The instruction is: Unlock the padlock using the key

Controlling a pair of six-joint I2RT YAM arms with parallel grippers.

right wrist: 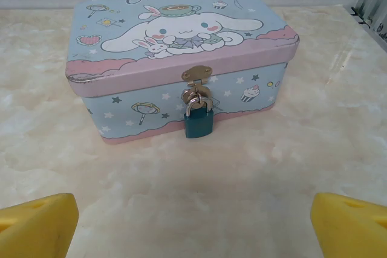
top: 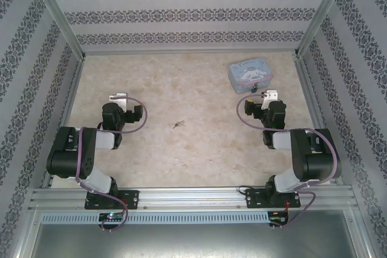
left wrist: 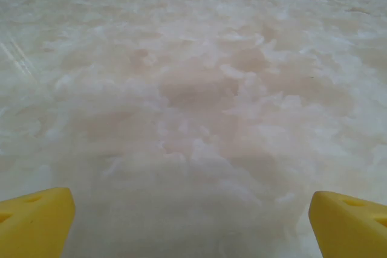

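The left gripper (left wrist: 193, 228) and right gripper (right wrist: 193, 228) both have their jaws wide apart and hold nothing. The padlock (right wrist: 199, 120) hangs on the front of the tin (right wrist: 181, 58), mid-frame. The key (top: 176, 125) lies alone in the middle of the table (top: 199, 158).

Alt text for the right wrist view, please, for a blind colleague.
A teal padlock hangs shut from the hasp of a closed pale blue cartoon tin on a marbled table. The right gripper is open, its yellow fingertips at the bottom corners.
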